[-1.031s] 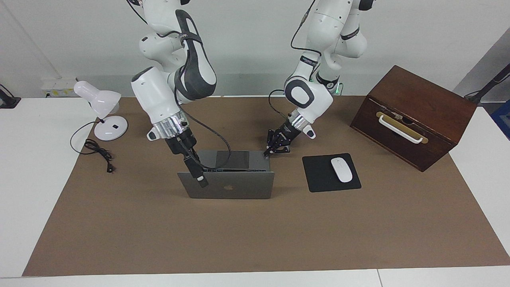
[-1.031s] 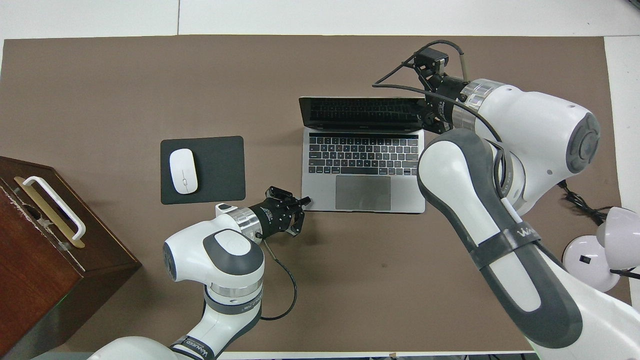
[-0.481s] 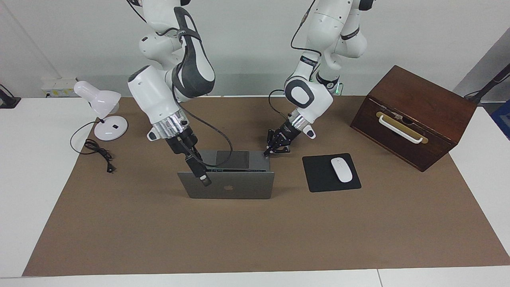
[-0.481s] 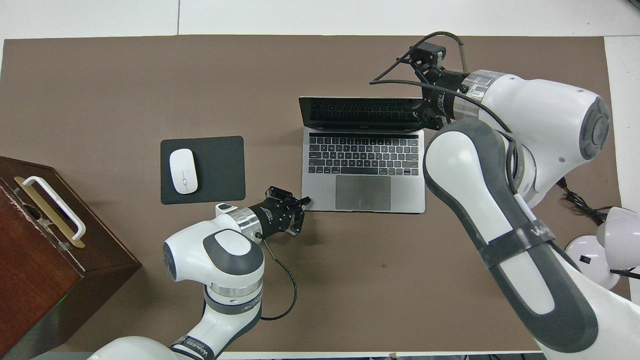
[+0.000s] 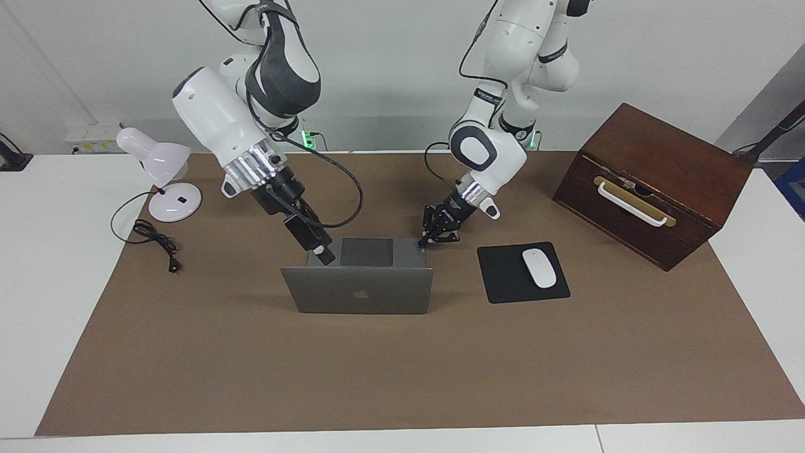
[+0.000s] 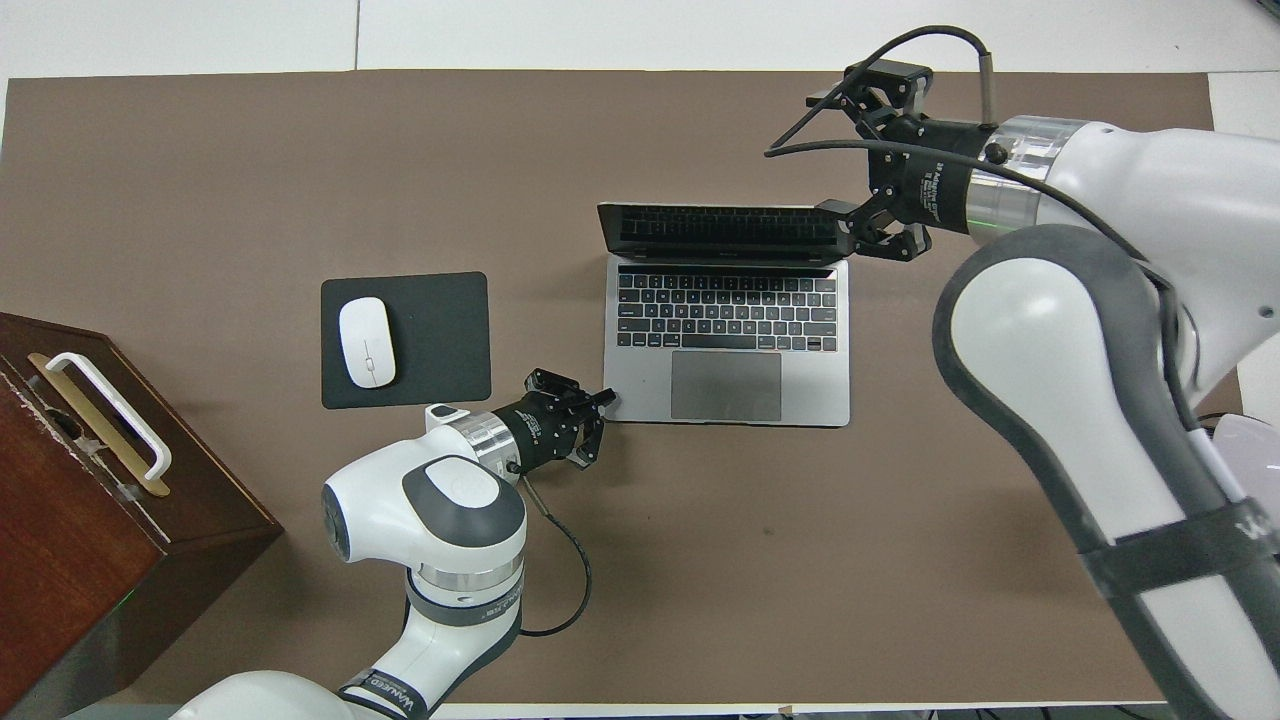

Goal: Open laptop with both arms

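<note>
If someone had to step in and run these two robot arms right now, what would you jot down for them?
Left hand: shut, tips pressing on the laptop base's corner nearest the robots, at the mouse pad's side, pinning it down.
Right hand: over the lid's edge at the right arm's end of the table; holding nothing that I can see.
Laptop: mid-mat, lid standing about upright, keyboard and trackpad showing.
Done: laptop is open.
Left: probably just lift both hands clear; tip the lid further only if a wider angle is wanted.

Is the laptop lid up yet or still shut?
Open. The laptop shows its keyboard and trackpad in the overhead view, and its lid stands roughly upright with the logo facing away from the robots.
</note>
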Tool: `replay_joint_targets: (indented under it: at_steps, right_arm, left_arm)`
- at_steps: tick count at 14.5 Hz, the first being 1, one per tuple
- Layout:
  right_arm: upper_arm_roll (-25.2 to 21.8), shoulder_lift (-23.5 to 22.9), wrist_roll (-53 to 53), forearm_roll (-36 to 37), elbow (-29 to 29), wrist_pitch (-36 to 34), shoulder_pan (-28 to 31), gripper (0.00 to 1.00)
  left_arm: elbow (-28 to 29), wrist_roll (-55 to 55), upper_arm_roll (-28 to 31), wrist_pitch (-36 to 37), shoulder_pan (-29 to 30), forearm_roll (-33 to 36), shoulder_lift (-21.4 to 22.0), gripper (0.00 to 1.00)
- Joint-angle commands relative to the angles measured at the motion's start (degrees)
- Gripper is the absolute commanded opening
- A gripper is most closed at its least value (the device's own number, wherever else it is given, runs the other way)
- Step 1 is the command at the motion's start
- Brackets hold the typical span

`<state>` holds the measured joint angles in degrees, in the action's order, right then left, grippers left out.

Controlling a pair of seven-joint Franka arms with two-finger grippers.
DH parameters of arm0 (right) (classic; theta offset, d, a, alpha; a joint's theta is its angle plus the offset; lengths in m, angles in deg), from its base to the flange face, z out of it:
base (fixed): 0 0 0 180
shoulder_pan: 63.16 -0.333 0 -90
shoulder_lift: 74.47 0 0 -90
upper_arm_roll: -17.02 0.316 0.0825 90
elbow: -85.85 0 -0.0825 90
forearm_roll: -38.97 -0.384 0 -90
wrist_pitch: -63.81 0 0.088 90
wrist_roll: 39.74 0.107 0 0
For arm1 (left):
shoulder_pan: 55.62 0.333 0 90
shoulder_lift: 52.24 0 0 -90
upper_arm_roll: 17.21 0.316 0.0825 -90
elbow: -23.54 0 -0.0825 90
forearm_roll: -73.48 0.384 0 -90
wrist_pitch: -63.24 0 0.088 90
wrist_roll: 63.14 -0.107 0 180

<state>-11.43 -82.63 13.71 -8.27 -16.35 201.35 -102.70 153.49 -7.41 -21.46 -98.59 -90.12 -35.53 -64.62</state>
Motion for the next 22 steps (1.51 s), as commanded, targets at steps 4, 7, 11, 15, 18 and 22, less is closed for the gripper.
replay_joint_targets:
  at_steps: [4, 7, 11, 15, 18, 22]
  right_arm:
    - [0.68, 0.34, -5.17, 5.04, 4.91, -7.02, 6.74, 1.00]
    - [1.03, 0.33, -14.57, 11.62, 5.44, -10.79, 8.94, 1.00]
    - [0.95, 0.51, -22.31, 16.81, 5.44, -14.57, 11.22, 1.00]
    - [1.47, 1.30, -29.08, 24.80, 5.35, -20.45, 14.65, 1.00]
    - [4.80, 2.26, -34.36, 27.72, 5.35, -24.33, 19.91, 1.00]
    - [12.45, 4.02, -36.92, 34.74, 5.35, -27.40, 27.65, 1.00]
  left_arm:
    - [-1.62, -1.15, 0.48, -5.17, -0.39, -0.32, 2.17, 0.00]
    - [-3.11, -2.03, 0.39, -10.86, -0.48, 2.39, 3.49, 0.00]
    - [-4.52, -4.04, 0.22, -18.69, -1.09, 6.17, 4.37, 0.00]
    - [-6.10, -14.84, 0.39, -19.85, 1.27, 8.27, 4.29, 0.00]
    - [-7.16, -15.65, 0.48, -18.97, 4.17, 13.28, 3.94, 0.00]
    - [-9.09, -16.18, 0.48, -14.32, 10.49, 19.78, 3.67, 0.00]
